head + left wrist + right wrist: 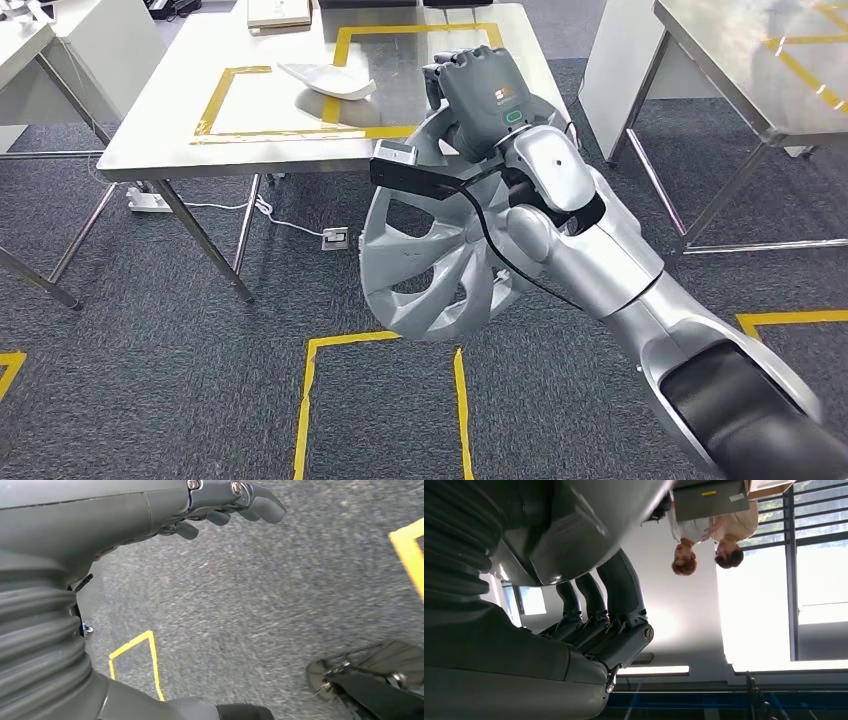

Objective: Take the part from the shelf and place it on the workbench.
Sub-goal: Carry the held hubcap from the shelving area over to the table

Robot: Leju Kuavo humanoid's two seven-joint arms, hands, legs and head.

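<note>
My right robot hand (480, 95) is clamped over the top rim of the silver wheel cover (430, 260), which hangs below it, on edge, beside the desk (160, 140) and over the carpet, so it could swing, strike the desk's edge or slip free as I lift.

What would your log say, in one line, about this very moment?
right hand: grips silver spoked wheel cover | cover: hanging beside steel workbench, not yet placed | left hand: holds nothing, over grey carpet
</note>
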